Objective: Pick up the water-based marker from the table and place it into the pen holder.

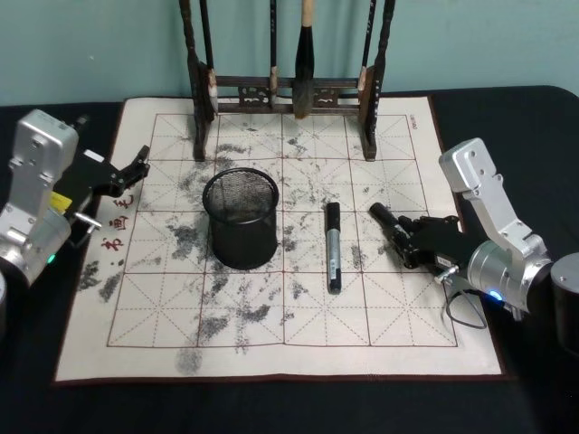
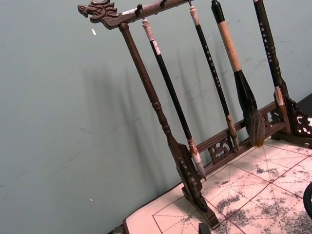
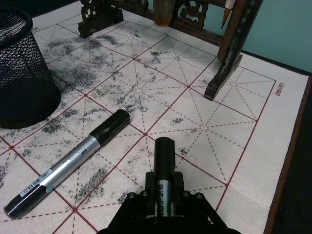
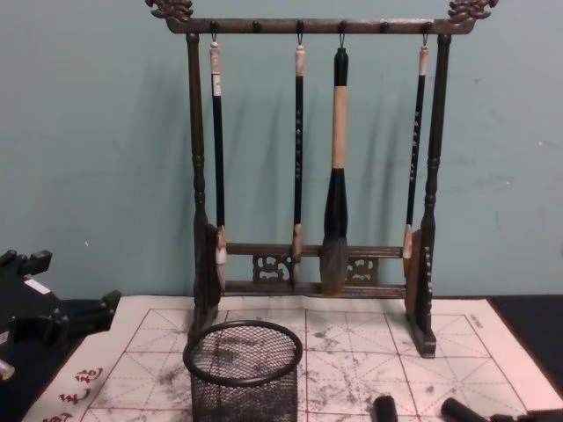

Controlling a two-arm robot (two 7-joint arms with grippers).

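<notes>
A water-based marker (image 3: 164, 165) with a black cap and silver barrel sits lengthwise in my right gripper (image 1: 401, 233), which is shut on it low over the right side of the mat; its cap (image 1: 380, 215) points toward the mat's middle. A second marker (image 1: 333, 246) of the same kind lies flat on the mat between that gripper and the pen holder, and it also appears in the right wrist view (image 3: 68, 163). The pen holder (image 1: 241, 219), a round black mesh cup, stands upright left of centre. My left gripper (image 1: 134, 172) hovers open at the mat's left edge.
A tall dark wooden brush rack (image 1: 288, 90) with several hanging brushes stands across the back of the mat (image 1: 271, 344). The ink-stained gridded mat lies on the black table (image 1: 534, 117). A dark cylinder (image 1: 568, 307) sits at the right edge.
</notes>
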